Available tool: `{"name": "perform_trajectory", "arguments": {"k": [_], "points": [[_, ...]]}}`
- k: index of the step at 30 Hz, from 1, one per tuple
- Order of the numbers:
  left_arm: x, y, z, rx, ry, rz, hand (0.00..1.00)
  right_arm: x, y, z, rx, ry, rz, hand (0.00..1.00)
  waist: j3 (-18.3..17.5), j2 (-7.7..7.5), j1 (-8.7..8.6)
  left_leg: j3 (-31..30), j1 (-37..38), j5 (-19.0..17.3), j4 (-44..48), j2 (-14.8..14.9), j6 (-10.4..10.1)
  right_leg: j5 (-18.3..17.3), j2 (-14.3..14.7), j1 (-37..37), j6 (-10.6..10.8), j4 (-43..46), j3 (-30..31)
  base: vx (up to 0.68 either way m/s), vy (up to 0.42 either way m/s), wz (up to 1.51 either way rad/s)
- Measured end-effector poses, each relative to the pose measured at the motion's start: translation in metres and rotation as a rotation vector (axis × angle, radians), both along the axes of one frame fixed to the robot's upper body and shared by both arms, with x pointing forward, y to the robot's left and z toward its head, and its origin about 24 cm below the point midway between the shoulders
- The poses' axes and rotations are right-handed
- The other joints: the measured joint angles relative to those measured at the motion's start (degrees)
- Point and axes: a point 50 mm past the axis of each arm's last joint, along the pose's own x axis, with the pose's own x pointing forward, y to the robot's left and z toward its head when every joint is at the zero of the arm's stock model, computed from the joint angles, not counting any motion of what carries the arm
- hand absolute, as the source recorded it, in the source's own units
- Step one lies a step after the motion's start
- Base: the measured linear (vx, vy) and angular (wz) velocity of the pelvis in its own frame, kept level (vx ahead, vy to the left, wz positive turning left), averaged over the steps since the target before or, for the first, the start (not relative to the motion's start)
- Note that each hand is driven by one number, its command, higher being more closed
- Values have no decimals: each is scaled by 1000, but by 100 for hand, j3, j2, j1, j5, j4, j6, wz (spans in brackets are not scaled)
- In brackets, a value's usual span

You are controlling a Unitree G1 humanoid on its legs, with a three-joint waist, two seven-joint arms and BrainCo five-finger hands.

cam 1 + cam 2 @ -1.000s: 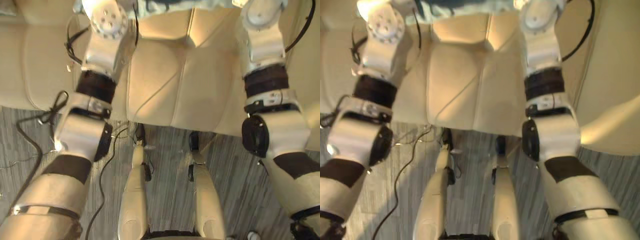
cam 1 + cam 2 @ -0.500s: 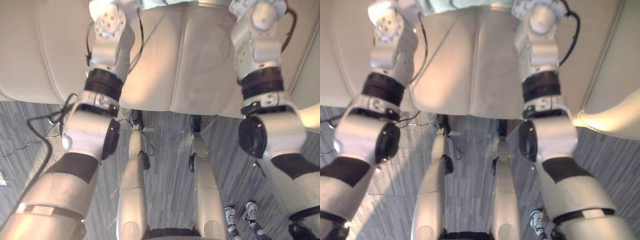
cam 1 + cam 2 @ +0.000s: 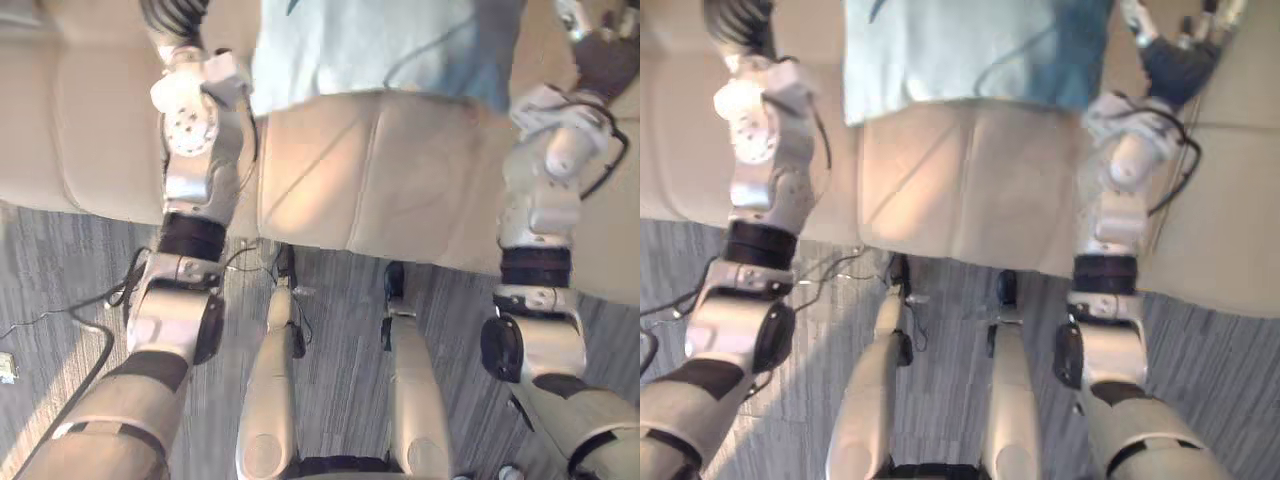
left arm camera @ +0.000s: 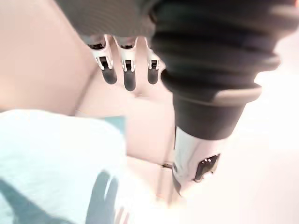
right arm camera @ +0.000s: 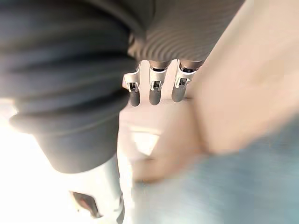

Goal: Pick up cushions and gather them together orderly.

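From the head, a pale blue cushion (image 3: pixel 380 45) lies on the beige sofa (image 3: pixel 400 180), with the right robot hand (image 3: pixel 1175 62) beside its right edge. In the left wrist view, the left robot hand (image 4: pixel 122 70) has straight, wide, empty fingers near the cushion. The right wrist view shows the same for the right robot hand.

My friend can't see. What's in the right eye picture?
A light blue cushion lies on a beige sofa, the robot's left hand at one side and its right hand at the other. Grey carpet lies in front.
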Motion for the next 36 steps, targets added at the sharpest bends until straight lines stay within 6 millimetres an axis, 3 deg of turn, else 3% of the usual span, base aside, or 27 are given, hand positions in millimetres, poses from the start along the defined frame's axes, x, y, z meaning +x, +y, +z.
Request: {"name": "perform_trajectory", "arguments": {"k": [1, 3, 4, 5, 6, 8, 10, 11, 13, 14, 15, 16, 18, 19, 21, 22, 23, 27, 32, 36], "points": [[-3, 2, -6, 3, -2, 1, 0, -5, -3, -6, -6, 0, -10, 0, -99, -6, 7, 0, 11, -15, 0, -2, -9, -36, -7, 23, -11, -1, -25, 64, -104, 24], [-22, 8, -42, 21, 2, -4, 0, -33, -13, -35, -74, 15, -49, 0, -420, 8, -2, -94, 167, -37, 1, 10, 4, -100, -19, 298, -39, -87, -217, 93, -111, 20], [-24, 7, -48, 25, 11, -10, 0, -37, -14, -40, -84, 23, -52, 0, -429, 9, -11, -95, 222, -37, 0, 11, 5, -100, -19, 378, -39, -113, -243, 89, -93, 22], [-29, 4, -67, 32, 48, -22, 0, -46, -15, -55, -102, 54, -53, 0, -447, -4, -14, -92, 371, -47, 1, 13, 18, -100, -20, 575, -39, -159, -295, 71, -68, 12], [-37, -2, -104, 26, 135, -54, 0, -56, -11, -79, -140, 130, -38, 0, -506, -11, -16, -67, 654, -183, 1, 35, 118, -100, -11, 901, -39, -237, -382, 71, -68, 7], [-47, -7, -141, 12, 240, -76, 0, -62, -4, -107, -166, 226, 1, 0, -670, -52, -16, -16, 865, -305, 1, 45, 131, -104, -14, 1111, -44, -298, -411, 52, -32, -6], [-69, -15, -200, 23, 444, -119, 0, -76, 8, -158, -170, 414, 74, 0, -1005, -166, 29, 125, 1197, -482, 3, 41, 132, -135, -37, 1510, -75, -543, -413, 53, -13, -17], [-73, -15, -208, 27, 475, -124, 0, -79, 10, -166, -164, 444, 90, 0, -1049, -180, 32, 141, 1263, -513, 4, 45, 137, -135, -37, 1582, -76, -584, -415, 30, -7, -17], [-99, -16, -258, 26, 672, -151, 0, -97, 17, -223, -95, 661, 158, 0, -1405, -257, 37, 220, 1645, -691, 3, 63, 119, -147, -37, 2052, -96, -855, -436, 16, -5, -8], [-103, -16, -267, 27, 707, -156, 0, -101, 17, -234, -82, 710, 165, 0, -1484, -265, 41, 225, 1700, -708, 4, 65, 109, -144, -34, 2126, -98, -897, -437, 29, -3, -8], [-115, -16, -294, 29, 825, -174, 0, -112, 20, -270, -33, 861, 196, 0, -1632, -301, 53, 281, 1951, -770, 4, 77, 94, -137, -29, 2358, -105, -1006, -418, 30, -4, -11], [-120, -17, -307, 23, 883, -184, 0, -117, 22, -285, -17, 930, 209, 0, -1712, -318, 56, 310, 2045, -790, 4, 84, 82, -135, -26, 2452, -106, -1044, -409, 54, -9, -19], [-143, -14, -355, 8, 1113, -203, 0, -141, 31, -339, 68, 1174, 265, 0, -2007, -306, 69, 367, 2306, -848, 2, 127, 47, -113, 14, 2769, -144, -1233, -399, 51, -13, -14], [-147, -13, -365, 5, 1159, -203, 0, -146, 33, -349, 90, 1220, 274, 0, -2040, -300, 68, 373, 2365, -849, 2, 142, 46, -99, 31, 2846, -163, -1280, -399, 43, -14, -8], [-169, -10, -403, -13, 1361, -190, 0, -170, 39, -387, 166, 1408, 317, 0, -2159, -276, 68, 368, 2539, -868, 0, 183, 22, -46, 77, 3103, -191, -1466, -421, 35, -15, -2], [-175, -9, -411, -15, 1406, -185, 0, -176, 41, -394, 182, 1445, 324, 0, -2171, -274, 67, 363, 2577, -869, -1, 186, 17, -38, 81, 3163, -191, -1506, -427, 64, -15, 3], [-198, -3, -435, 6, 1570, -165, 0, -195, 44, -416, 243, 1572, 345, 0, -2215, -279, 68, 350, 2742, -893, -7, 189, -13, -5, 88, 3405, -166, -1646, -447, 52, -8, 3], [-232, 15, -459, 25, 1769, -113, 0, -226, 44, -441, 357, 1735, 336, 0, -2311, -297, 70, 279, 2942, -1009, -31, 162, -35, 75, 79, 3763, -139, -1941, -483, 50, 0, 4], [-252, 39, -466, 96, 1875, -59, 0, -239, 40, -449, 417, 1796, 325, 0, -2395, -363, 69, 218, 3167, -1094, -41, 123, -88, 83, 50, 4068, -139, -2111, -487, 59, 1, 2], [-260, 43, -469, 94, 1909, -44, 0, -239, 39, -452, 453, 1817, 320, 0, -2401, -386, 68, 207, 3283, -1117, -41, 113, -62, 79, 50, 4208, -147, -2155, -478, 53, -9, 1]]}}
